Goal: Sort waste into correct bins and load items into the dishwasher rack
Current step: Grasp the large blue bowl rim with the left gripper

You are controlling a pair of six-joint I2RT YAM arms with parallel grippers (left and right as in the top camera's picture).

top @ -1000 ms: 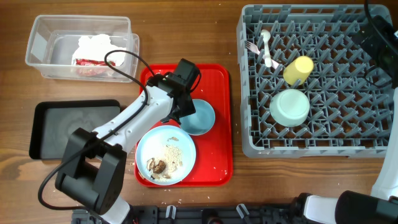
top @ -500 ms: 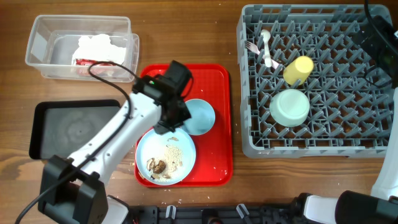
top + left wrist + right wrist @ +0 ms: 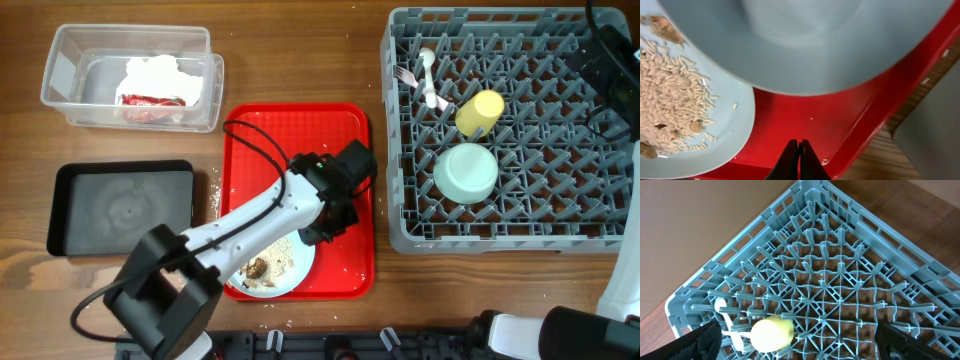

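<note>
Two fingers of the left gripper meet, seemingly empty, over the red tray's edge; right gripper spreads wide

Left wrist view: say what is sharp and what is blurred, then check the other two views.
Left wrist: rice crumbs crisp, small light blue bowl soft, too close. Right wrist: dishwasher rack sharp, its fingers dark blurs. Overhead: even, sharp.

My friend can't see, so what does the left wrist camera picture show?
The left gripper, fingers shut, hangs over a red tray. A small light blue bowl fills the top; a plate of rice-like crumbs sits left.
</note>
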